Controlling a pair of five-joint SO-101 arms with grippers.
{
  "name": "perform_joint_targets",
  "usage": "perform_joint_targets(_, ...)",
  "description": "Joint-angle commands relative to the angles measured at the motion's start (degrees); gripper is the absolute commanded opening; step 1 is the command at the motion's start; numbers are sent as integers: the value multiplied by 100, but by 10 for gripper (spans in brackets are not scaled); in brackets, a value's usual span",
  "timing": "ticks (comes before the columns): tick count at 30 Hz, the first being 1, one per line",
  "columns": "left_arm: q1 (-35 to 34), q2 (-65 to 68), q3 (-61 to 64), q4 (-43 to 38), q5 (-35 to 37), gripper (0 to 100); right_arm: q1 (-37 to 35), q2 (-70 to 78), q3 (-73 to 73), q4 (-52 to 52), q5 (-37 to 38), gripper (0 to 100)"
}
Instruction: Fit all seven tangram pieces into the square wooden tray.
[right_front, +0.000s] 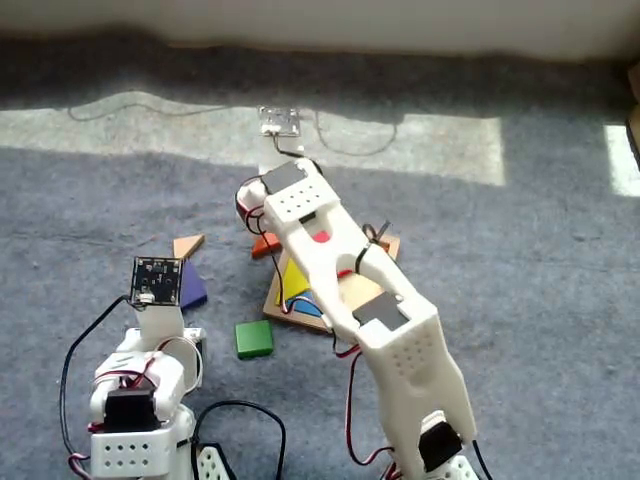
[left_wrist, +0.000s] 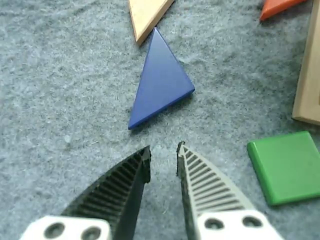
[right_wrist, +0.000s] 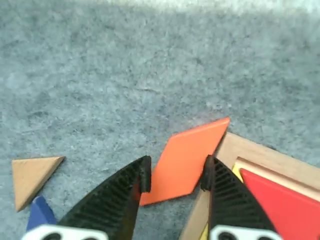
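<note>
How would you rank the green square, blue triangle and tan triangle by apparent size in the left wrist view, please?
1. Green square, nearest the camera.
2. Blue triangle.
3. Tan triangle, cut off at the frame edge, so unsure.

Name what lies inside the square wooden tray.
A red piece, a yellow piece and a blue piece lie inside the tray. The right arm covers part of the rest of its floor.

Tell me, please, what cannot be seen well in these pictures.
Tray: in the high view the right arm covers most of it, so the count of pieces inside is unclear.
Red piece: in the right wrist view the picture edge cuts it off.
Blue triangle: in the high view the left arm's wrist hides part of it.
</note>
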Motion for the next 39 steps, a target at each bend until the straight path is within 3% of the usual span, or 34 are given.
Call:
perform_joint_targets(1,31,13,110,9,-35,112,-75,347,-1147,523,-88,174)
perform_joint_targets(16,31,13,110,9,-35,112,-189,2501,-4154,2466,-88,174)
perform_joint_targets(24,31,13,110,9,-35,112,-180,3046,-5068,2826,-70,169)
perform_joint_targets(31,31,13,110,9,-35,112,-48,3073,-5947,3292,264,13)
perform_joint_targets(39,31,13,110,9,-35,112,171,3037,-7213,3873,633,5)
